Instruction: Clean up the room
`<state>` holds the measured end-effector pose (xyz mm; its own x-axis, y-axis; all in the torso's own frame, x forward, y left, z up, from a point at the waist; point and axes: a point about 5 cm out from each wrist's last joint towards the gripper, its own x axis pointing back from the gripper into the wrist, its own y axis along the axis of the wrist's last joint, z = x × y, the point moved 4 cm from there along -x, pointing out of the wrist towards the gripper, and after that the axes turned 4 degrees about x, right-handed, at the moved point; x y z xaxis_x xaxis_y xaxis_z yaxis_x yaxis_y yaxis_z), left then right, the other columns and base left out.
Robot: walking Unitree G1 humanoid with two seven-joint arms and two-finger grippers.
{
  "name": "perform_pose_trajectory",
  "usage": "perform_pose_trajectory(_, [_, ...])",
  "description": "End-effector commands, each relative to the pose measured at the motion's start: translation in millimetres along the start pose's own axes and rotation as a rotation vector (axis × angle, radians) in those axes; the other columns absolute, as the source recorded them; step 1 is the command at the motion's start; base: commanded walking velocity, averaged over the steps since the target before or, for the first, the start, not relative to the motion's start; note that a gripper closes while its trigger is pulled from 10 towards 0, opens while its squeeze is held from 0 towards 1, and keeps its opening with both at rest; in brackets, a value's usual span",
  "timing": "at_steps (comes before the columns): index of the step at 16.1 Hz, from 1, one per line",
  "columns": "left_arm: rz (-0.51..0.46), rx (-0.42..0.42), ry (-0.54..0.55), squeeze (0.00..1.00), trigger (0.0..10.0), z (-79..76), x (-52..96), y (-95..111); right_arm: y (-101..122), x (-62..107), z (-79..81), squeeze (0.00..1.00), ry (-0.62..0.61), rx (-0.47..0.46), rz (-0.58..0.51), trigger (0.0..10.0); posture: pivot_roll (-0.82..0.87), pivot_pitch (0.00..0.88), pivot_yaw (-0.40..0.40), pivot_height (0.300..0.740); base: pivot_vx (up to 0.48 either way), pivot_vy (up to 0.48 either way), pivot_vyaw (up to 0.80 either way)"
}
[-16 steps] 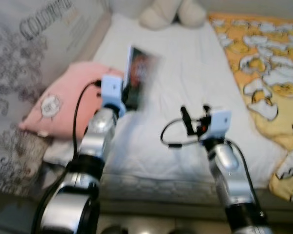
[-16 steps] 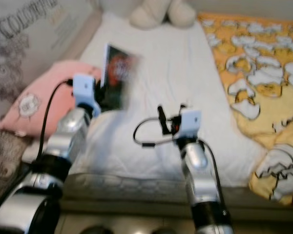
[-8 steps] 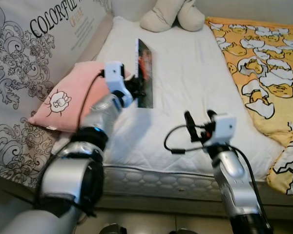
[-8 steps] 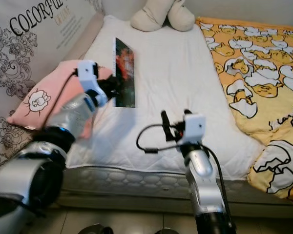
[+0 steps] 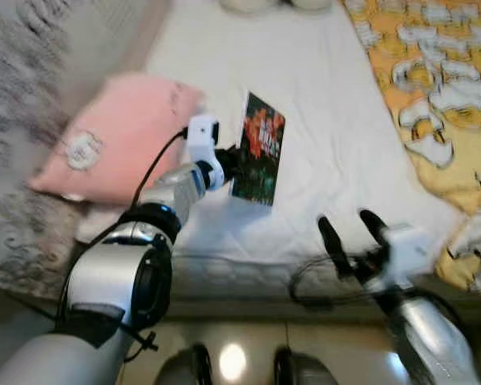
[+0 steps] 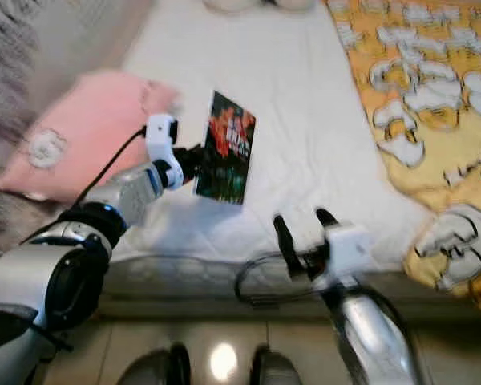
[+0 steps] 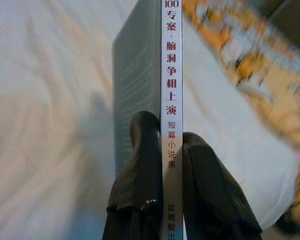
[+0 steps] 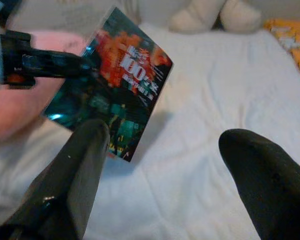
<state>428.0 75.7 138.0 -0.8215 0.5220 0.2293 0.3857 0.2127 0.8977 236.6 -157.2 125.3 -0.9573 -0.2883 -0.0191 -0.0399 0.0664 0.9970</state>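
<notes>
Book (image 5: 257, 149) pinched by extended left gripper (image 5: 228, 162) above bed (image 5: 321, 104).

The left gripper (image 5: 228, 164) clamps the edge of a dark book (image 5: 258, 149) with a red-and-green cover, holding it upright above the white bed (image 5: 321, 104). A pink pillow (image 5: 116, 132) lies to its left. The right gripper (image 5: 354, 235) hangs near the mattress edge, its 2 fingers spread apart. An orange patterned blanket (image 5: 441, 88) covers the bed's right side.
</notes>
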Motion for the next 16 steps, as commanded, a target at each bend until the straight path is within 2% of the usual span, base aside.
perform_pose_trajectory(1, [-0.025,-0.077,0.022,0.00,10.0,-3.3,-2.6,11.7,8.1,4.2,2.0,0.00,0.014,0.002,-0.004,10.0,-0.37,0.292,0.012,0.740,0.000,0.000,0.00])
perform_pose_trajectory(4, [-0.033,-0.236,0.129,0.00,10.0,10.4,1.4,23.3,6.8,29.4,5.4,0.00,0.006,-0.010,0.065,10.0,-0.41,0.331,-0.001,0.740,0.000,0.000,0.00])
perform_pose_trajectory(5, [-0.037,-0.250,0.143,0.00,10.0,12.6,2.2,25.8,7.1,31.4,6.1,0.00,0.006,-0.013,0.074,10.0,-0.41,0.331,-0.001,0.740,0.000,0.000,0.00])
perform_pose_trajectory(7, [-0.051,-0.348,0.227,0.00,10.0,28.3,10.5,43.9,5.7,36.5,11.6,0.00,0.008,-0.030,0.106,10.0,-0.40,0.335,0.002,0.740,0.000,0.000,0.00])
perform_pose_trajectory(9, [-0.034,-0.402,0.256,0.00,10.0,36.8,15.2,46.5,5.2,35.1,14.8,0.00,0.012,-0.041,0.117,10.0,-0.39,0.331,0.005,0.740,0.000,0.000,0.00])
perform_pose_trajectory(10, [-0.032,-0.413,0.265,0.00,10.0,38.9,16.4,47.0,4.9,34.9,14.9,0.00,0.012,-0.042,0.119,10.0,-0.38,0.331,0.006,0.740,0.000,0.000,0.00])
perform_pose_trajectory(14, [-0.021,-0.425,0.371,0.00,10.0,67.1,32.7,48.6,1.4,27.2,17.9,0.00,0.028,-0.060,0.127,10.0,-0.34,0.319,-0.006,0.740,0.000,0.000,0.00])
perform_pose_trajectory(15, [-0.021,-0.425,0.371,0.00,10.0,67.1,32.7,48.6,1.4,27.2,17.9,0.00,0.028,-0.060,0.127,10.0,-0.34,0.319,-0.006,0.740,0.000,0.000,0.00])
perform_pose_trajectory(16, [-0.025,-0.429,0.410,0.00,10.0,76.7,39.3,51.3,0.5,25.4,17.1,0.00,0.032,-0.062,0.130,10.0,-0.33,0.316,-0.014,0.740,0.000,0.000,0.00])
